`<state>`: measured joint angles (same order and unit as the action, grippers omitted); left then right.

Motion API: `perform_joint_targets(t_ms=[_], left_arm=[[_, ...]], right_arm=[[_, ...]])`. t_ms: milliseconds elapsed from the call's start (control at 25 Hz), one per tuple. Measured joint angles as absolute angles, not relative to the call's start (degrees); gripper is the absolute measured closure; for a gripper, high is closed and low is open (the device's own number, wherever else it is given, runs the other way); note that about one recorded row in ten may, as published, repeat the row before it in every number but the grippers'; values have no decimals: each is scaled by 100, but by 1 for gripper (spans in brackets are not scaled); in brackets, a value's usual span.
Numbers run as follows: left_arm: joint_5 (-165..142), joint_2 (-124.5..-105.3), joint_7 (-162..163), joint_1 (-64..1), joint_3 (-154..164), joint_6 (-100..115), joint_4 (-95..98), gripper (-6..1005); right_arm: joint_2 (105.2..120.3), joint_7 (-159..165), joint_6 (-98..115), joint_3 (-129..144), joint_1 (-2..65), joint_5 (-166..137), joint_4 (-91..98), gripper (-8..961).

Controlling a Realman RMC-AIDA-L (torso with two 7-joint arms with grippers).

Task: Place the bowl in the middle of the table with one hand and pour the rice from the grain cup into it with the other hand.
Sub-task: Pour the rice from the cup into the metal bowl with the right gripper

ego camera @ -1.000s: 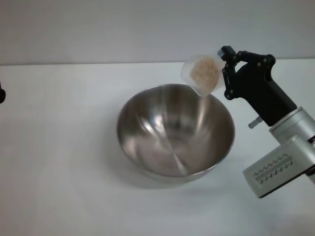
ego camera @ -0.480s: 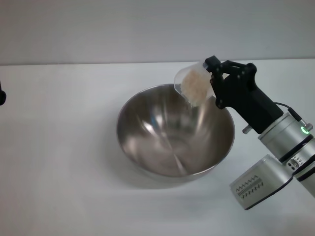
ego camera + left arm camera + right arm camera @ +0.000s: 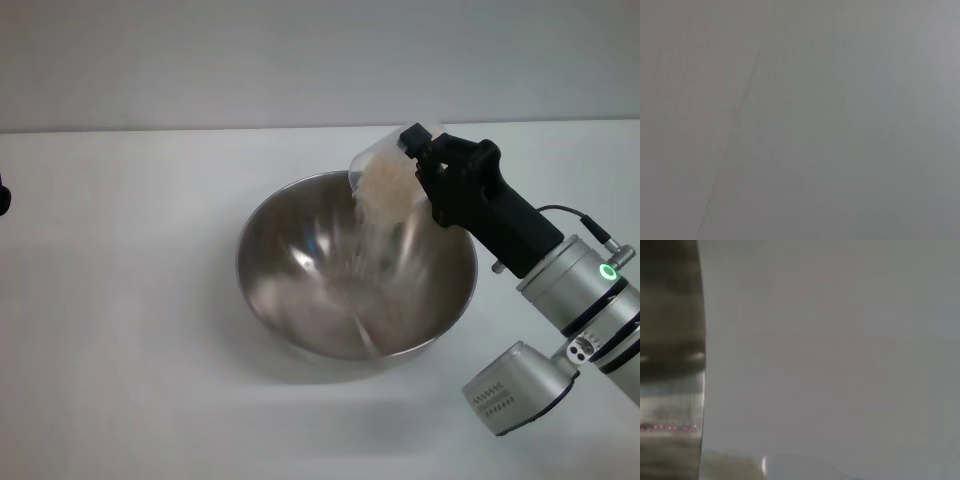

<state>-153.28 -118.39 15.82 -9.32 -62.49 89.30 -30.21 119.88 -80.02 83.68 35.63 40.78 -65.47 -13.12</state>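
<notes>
The steel bowl (image 3: 300, 290) stands on the white table (image 3: 120, 300) near its middle. Over the bowl's far right rim my right gripper (image 3: 418, 165) is shut on the clear grain cup (image 3: 383, 170), which is tipped steeply toward the bowl. Pale rice (image 3: 378, 215) streams out of the cup and down onto the bowl's inner wall. A strip of the bowl's metal wall (image 3: 670, 365) shows in the right wrist view. Only a dark sliver of my left arm (image 3: 4, 195) shows at the head view's left edge; its gripper is out of view.
The bare table runs on all sides of the bowl, with a grey wall (image 3: 300, 60) behind it. The left wrist view shows only a plain grey surface (image 3: 800, 120).
The right arm has moved left and rolled the cup further over. The rice, which lay inside the cup before, now pours into the bowl.
</notes>
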Motion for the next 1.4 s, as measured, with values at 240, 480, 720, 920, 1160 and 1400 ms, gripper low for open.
perform_joint_targets(t_ms=[240, 480, 720, 920, 1160, 1400], left_arm=[[-15328, -11837, 1582, -926, -6255, 8930, -3024, 825], [-15328, -11830, 1582, -922, -6271, 8930, -3024, 825], [-15328, -11829, 1582, -922, -6288, 8930, -3009, 824], [-15311, -11837, 1582, -935, -6292, 8918, -2976, 824], [-15301, -11839, 1582, -928, -6293, 8917, -2973, 823], [-15315, -11839, 1582, -923, -6293, 8925, -2976, 823]], right_arm=[[11988, -8407, 8394, 3588, 4078, -6558, -1237, 943], [11988, -8737, 8386, 3620, 4073, -6789, -1170, 943], [11988, -8980, 8374, 3659, 4059, -6985, -1001, 942], [11988, -9130, 8413, 3662, 4057, -7062, -958, 942], [11988, -9463, 8467, 3665, 4051, -7152, -914, 943], [11988, -9735, 8487, 3665, 4028, -7154, -860, 942]])
